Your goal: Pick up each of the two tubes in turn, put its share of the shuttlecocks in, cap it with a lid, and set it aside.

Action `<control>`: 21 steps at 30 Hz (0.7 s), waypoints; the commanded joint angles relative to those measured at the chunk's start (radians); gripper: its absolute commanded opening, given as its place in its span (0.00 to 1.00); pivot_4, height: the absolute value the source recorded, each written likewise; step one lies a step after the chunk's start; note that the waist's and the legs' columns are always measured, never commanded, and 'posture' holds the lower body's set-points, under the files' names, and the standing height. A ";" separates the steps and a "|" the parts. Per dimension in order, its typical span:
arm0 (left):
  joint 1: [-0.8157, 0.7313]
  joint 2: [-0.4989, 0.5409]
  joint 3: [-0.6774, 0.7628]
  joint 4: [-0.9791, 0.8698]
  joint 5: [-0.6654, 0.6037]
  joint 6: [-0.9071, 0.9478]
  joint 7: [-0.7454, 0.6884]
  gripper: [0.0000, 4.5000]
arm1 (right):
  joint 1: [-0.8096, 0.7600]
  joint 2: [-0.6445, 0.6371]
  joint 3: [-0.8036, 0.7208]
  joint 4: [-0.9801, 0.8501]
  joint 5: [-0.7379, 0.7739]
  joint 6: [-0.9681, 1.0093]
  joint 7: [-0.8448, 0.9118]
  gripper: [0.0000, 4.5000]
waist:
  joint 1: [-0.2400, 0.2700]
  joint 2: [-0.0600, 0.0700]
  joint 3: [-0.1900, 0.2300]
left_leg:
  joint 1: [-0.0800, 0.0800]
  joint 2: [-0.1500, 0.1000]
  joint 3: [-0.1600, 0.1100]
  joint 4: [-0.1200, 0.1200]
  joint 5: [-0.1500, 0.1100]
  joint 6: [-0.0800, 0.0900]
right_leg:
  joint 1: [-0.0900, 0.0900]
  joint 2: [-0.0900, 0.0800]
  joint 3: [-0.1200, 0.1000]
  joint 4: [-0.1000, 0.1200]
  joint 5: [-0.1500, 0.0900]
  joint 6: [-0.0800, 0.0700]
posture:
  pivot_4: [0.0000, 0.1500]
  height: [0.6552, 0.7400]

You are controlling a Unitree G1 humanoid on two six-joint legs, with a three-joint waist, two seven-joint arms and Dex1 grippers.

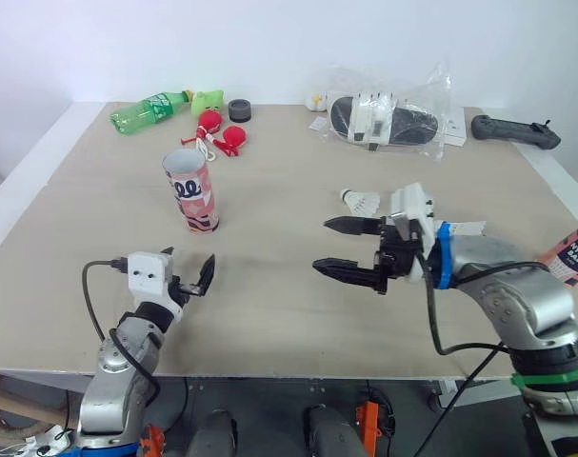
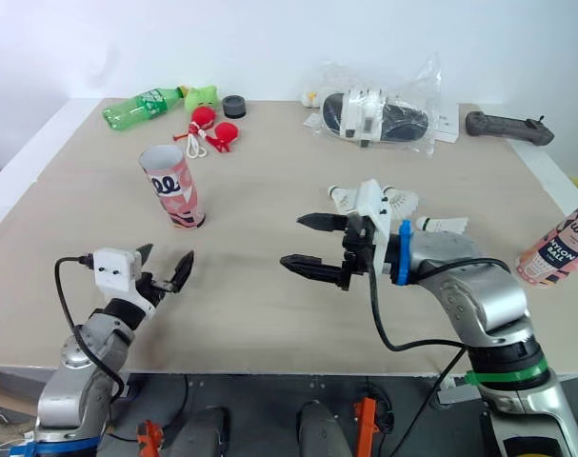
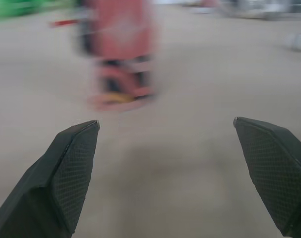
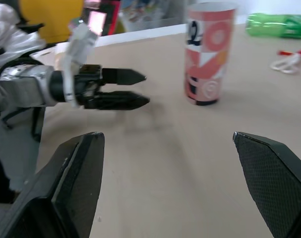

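Beige tabletop (image 1: pixel 269 314) before you: your left gripper (image 1: pixel 190 254) gapes wide, the pink tube (image 1: pixel 191 190) upright just ahead of it, long axis vertical. Your right gripper (image 1: pixel 321 245), also spread wide, sits farther from it.

A pink tube (image 1: pixel 191 193) with red and white patterning stands upright on the table (image 1: pixel 298 286), left of centre, its top open and uncapped. A second pink tube (image 2: pixel 558 243), with dark lettering, stands upright at the far right edge. Three white shuttlecocks (image 2: pixel 344 197) (image 2: pixel 404 202) (image 2: pixel 445 225) lie on their sides right of centre, close together in a loose row. They are well apart from the first tube and nearer the second.
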 commanded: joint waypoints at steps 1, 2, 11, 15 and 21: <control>-0.036 -0.022 -0.005 0.047 0.045 -0.024 0.066 1.00 | -0.038 0.024 0.004 0.006 -0.022 -0.020 0.034 0.99 | 0.000 0.000 0.000 | 0.000 0.000 0.000 0.000 0.000 0.000 | 0.000 0.000 0.000 0.000 0.000 0.000 | 1.00 1.00; -0.054 -0.022 0.003 0.079 0.045 -0.028 0.068 1.00 | -0.046 0.034 0.010 0.010 -0.027 -0.020 0.039 0.99 | 0.000 0.000 0.000 | 0.000 0.000 0.000 0.000 0.000 0.000 | 0.000 0.000 0.000 0.000 0.000 0.000 | 1.00 1.00; -0.236 0.059 0.021 0.363 0.036 -0.095 0.000 1.00 | -0.067 0.106 0.032 0.007 -0.049 -0.002 0.047 0.99 | -0.005 0.000 0.000 | 0.000 0.001 -0.001 0.000 0.000 0.000 | 0.000 0.001 0.000 0.000 0.001 -0.001 | 1.00 1.00; -0.317 0.078 0.028 0.458 0.023 -0.110 -0.022 1.00 | -0.071 0.127 0.025 0.006 -0.056 -0.002 0.034 0.99 | -0.005 0.000 0.000 | 0.000 0.000 -0.001 0.000 0.000 0.000 | 0.000 0.001 -0.001 0.001 0.001 -0.001 | 1.00 1.00; -0.416 0.097 0.025 0.572 0.029 -0.147 -0.044 1.00 | -0.073 0.147 0.022 0.003 -0.067 -0.003 0.026 0.99 | -0.006 0.000 0.000 | 0.000 0.000 -0.001 0.000 0.000 -0.001 | 0.000 0.001 -0.001 0.001 0.001 0.000 | 1.00 1.00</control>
